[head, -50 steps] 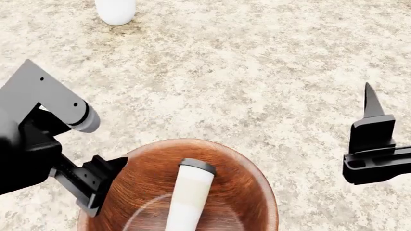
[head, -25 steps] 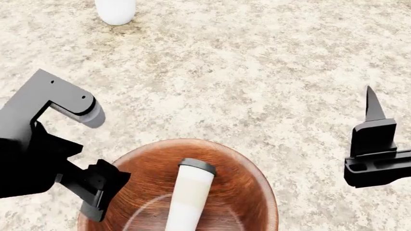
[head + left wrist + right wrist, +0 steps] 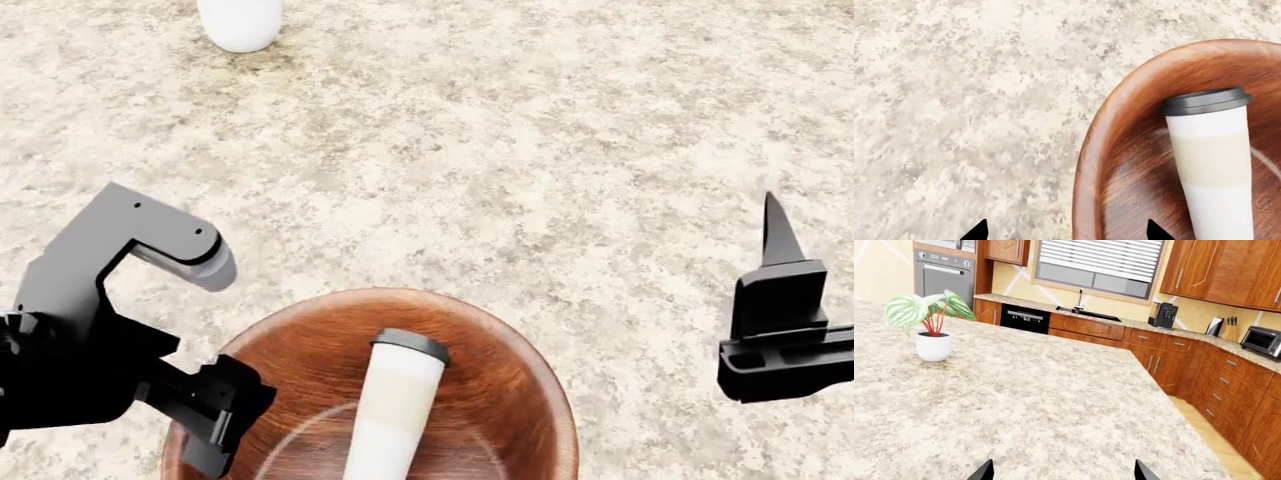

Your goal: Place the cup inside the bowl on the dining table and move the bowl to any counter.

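Note:
The wooden bowl (image 3: 507, 390) sits on the pale speckled dining table (image 3: 534, 150) at the near edge of the head view. The cream cup (image 3: 394, 410) with its dark lid lies tilted inside the bowl, lid leaning on the far wall. My left gripper (image 3: 220, 425) is open at the bowl's left rim. In the left wrist view the gripper (image 3: 1067, 234) straddles the rim (image 3: 1087, 165), one tip over the table (image 3: 954, 100), the other inside next to the cup (image 3: 1211, 160). My right gripper (image 3: 781, 290) is open and empty, to the right of the bowl and apart from it.
A white plant pot (image 3: 240, 22) stands far back on the table; it also shows in the right wrist view (image 3: 933, 347). Beyond the table (image 3: 1054, 405), granite counters (image 3: 1174, 332) run along wooden cabinets, with a coffee maker (image 3: 1163, 315) and toaster oven (image 3: 1261, 340).
My left arm has moved right and down, bringing its open gripper closer over the bowl's left rim. My right gripper has sunk slightly. The bowl and cup have not moved.

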Robot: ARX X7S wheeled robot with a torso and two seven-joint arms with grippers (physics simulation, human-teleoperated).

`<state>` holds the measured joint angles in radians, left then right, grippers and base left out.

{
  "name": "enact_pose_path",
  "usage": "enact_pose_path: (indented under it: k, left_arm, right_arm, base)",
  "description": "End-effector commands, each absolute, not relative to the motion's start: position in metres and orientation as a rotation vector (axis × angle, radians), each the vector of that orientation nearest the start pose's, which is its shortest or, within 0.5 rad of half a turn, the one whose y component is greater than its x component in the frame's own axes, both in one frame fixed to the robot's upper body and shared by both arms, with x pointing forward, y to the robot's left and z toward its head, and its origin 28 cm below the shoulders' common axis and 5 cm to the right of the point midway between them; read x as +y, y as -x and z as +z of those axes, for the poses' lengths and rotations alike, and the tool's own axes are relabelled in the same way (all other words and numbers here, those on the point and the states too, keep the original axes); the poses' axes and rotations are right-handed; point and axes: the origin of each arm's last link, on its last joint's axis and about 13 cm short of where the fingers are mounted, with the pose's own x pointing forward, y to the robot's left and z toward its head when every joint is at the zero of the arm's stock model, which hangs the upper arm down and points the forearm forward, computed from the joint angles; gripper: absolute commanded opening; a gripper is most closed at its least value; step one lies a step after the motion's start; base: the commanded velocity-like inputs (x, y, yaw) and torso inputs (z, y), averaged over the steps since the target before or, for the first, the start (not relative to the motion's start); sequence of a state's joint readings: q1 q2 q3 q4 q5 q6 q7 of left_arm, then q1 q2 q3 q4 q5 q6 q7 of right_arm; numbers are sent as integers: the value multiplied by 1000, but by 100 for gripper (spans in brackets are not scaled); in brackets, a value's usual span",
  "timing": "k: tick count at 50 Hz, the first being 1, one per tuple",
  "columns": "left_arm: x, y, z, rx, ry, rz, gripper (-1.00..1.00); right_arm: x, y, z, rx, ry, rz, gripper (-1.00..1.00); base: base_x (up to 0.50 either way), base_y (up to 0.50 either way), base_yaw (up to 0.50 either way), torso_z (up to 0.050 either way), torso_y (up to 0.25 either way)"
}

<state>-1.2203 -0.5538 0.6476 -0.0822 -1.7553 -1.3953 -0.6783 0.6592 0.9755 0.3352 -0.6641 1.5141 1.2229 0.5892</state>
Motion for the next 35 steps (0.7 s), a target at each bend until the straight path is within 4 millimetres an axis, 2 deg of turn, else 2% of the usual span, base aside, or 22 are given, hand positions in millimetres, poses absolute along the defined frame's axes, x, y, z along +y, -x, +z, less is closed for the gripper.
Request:
enact_pose_path:
  k: [1, 10, 15, 16, 35]
  left_arm:
    - [217, -290, 235, 803, -135, -510, 100]
    - [215, -296, 224, 830, -121, -512, 100]
    - [215, -296, 229, 824, -101, -519, 100]
    - [215, -296, 230, 823, -99, -518, -100]
    - [209, -303, 237, 768, -52, -462, -100]
  right_arm:
    - [-212, -176, 280, -26, 185, 36, 100]
    - [-212, -176, 282, -23, 192, 35, 100]
    - [-212, -177, 282, -21, 193, 34, 100]
    - [-212, -177, 282, -20, 192, 34, 100]
    - [-214, -174, 278, -20, 186, 25, 100]
  base:
    - [0, 0, 0, 0, 0]
    - [0, 0, 0, 0, 0]
    - [0, 0, 0, 0, 0]
    - [0, 0, 0, 0, 0]
    - [0, 0, 0, 0, 0]
